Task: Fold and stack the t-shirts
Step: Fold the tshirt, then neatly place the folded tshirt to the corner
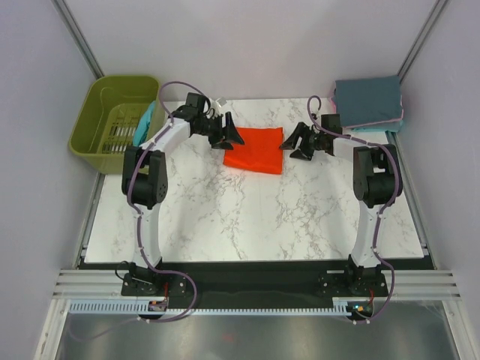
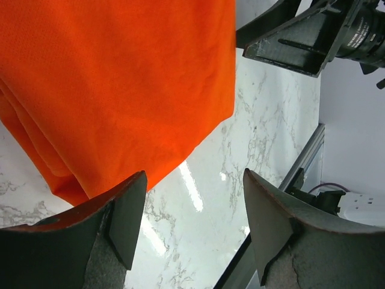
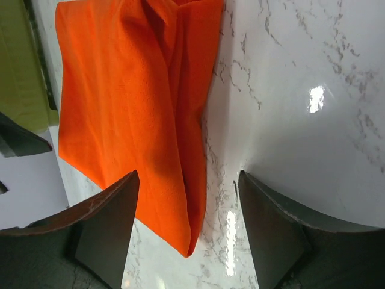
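The orange-red t-shirt (image 1: 253, 151) is laid folded into a rough rectangle on the far middle of the marble table (image 1: 247, 217); it's flanked by an arm on each side.

The left gripper (image 2: 192, 223) is held spread wide just off the shirt's left edge; only bare marble is seen in the gap, so nothing is gripped; the cloth's layered corner is seen right beside one finger, though contact can't be made out.

The right gripper (image 3: 187, 229) is parted wide too, over at the shirt's right edge; the folded hem is seen running down into the space between its fingers, but it isn't pinched.

A stack of folded t-shirts (image 1: 367, 101) is parked at the far right corner, well apart from the orange one; slate-blue is on top, with pink and teal edges showing underneath.

An olive-green basket (image 1: 116, 124) is set at the far left, beside the table's corner; a teal cloth (image 1: 144, 124) is draped at its right rim, near the left arm.
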